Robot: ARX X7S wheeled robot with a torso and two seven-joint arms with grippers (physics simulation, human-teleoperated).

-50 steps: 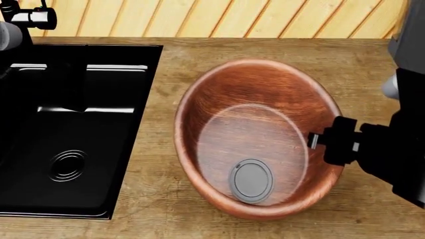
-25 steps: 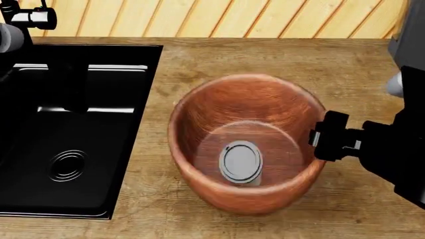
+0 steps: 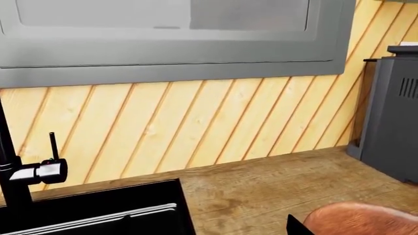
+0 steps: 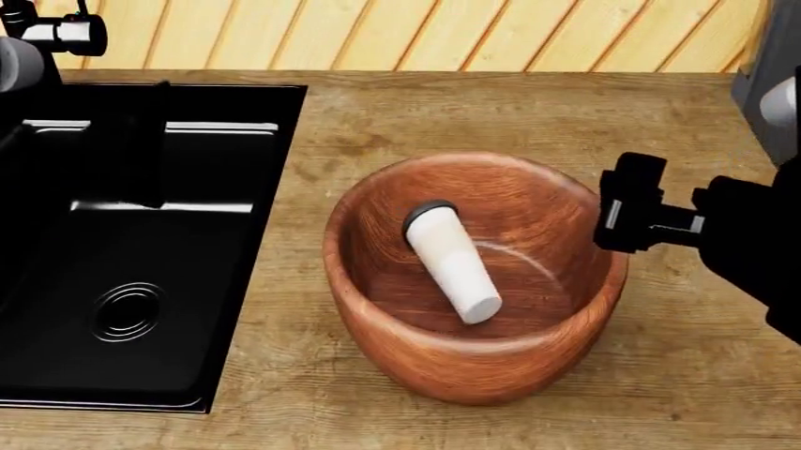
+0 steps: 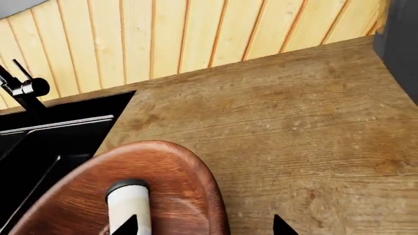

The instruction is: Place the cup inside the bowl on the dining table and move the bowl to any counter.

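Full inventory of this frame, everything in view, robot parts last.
bowl: 1, reddish-brown wood, upright on the counter right of the sink.
cup: 1, cream-white with dark grey lid, lying tilted inside the bowl, lid end up.
counter: 1, brown wood grain.
sink: 1, black, set into the counter at the left.
faucet: 1, black and chrome, behind the sink.
wall panelling: pale diagonal wood planks.
grey appliance: 1, far end of the counter.
right gripper: 1, black, beside the bowl's rim, jaws apart and empty.
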